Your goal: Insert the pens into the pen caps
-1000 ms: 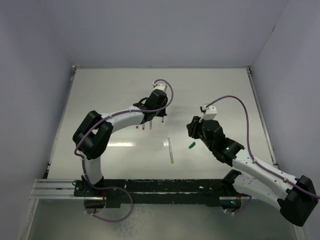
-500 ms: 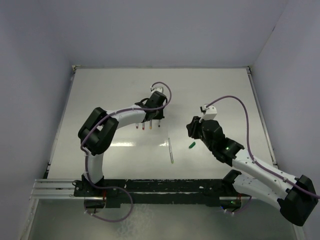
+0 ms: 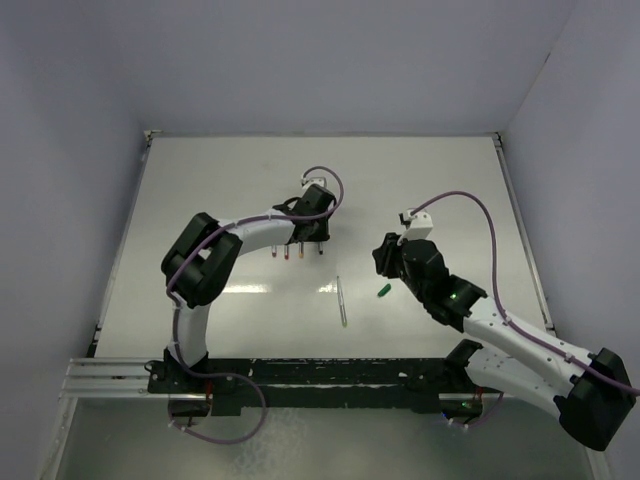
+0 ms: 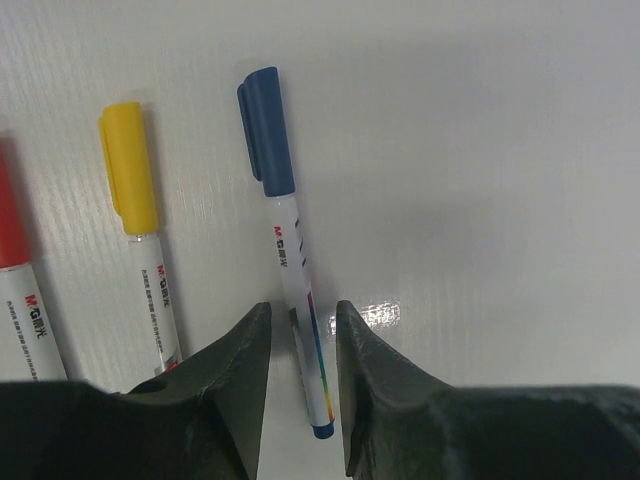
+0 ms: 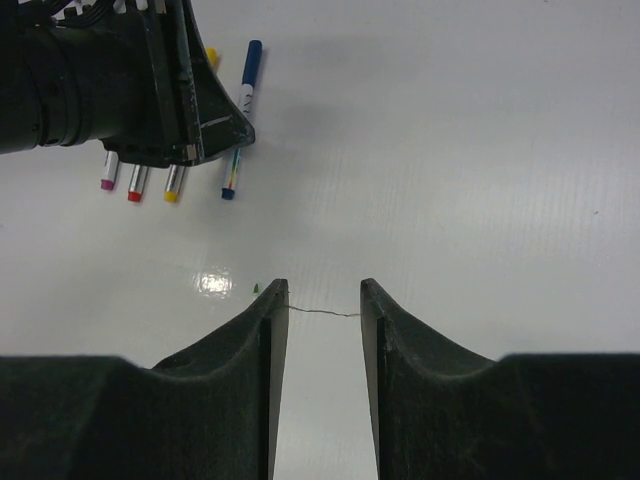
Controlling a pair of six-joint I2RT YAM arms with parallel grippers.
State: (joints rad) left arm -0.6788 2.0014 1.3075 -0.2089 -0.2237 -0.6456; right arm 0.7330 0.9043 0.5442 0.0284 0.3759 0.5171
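Observation:
Four capped pens lie in a row on the white table. In the left wrist view I see the blue-capped pen (image 4: 283, 235), the yellow-capped pen (image 4: 135, 200) and the edge of the red-capped pen (image 4: 14, 262). My left gripper (image 4: 302, 310) is open, its fingers straddling the blue-capped pen's rear end with small gaps on both sides. From above, the left gripper (image 3: 312, 234) is over the row (image 3: 295, 254). One uncapped pen (image 3: 342, 301) lies alone mid-table. The green cap (image 3: 382, 291) lies right of it. My right gripper (image 5: 324, 290) is open and empty, just beside the green cap (image 5: 256, 288).
The right wrist view shows the left gripper's black body (image 5: 120, 90) over the pen row, with magenta (image 5: 108, 183), red (image 5: 134, 195) and yellow (image 5: 171, 195) pen ends showing. Grey walls enclose the table (image 3: 200, 200). A thin fibre hangs between the right fingertips.
The left arm's elbow has swung right and its wrist has shifted slightly over the pen row. The blue-capped pen's near end sits a little nearer. The right arm has not moved.

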